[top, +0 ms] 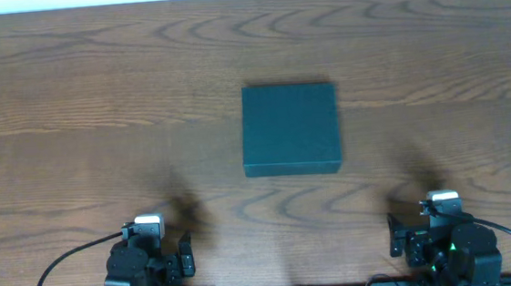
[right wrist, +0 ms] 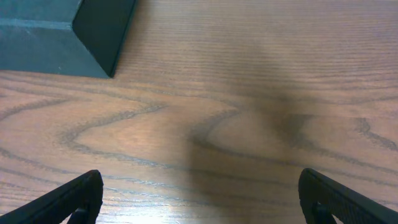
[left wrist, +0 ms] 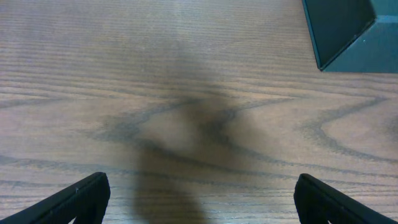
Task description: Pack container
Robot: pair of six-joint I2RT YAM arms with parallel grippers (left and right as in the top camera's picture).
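Left gripper (left wrist: 200,196) wide, nothing btwn fingers; right gripper (right wrist: 200,196) same, wide & empty. Wrist views show only the finger tips, rest cut off at frame bottom. Container (top: 290,128) sits mid-surface (top: 90,129), between the two arms, well apart from both. Top looks shut from overhead; lid seam hard to make out. Each wrist view catches just one corner of it.
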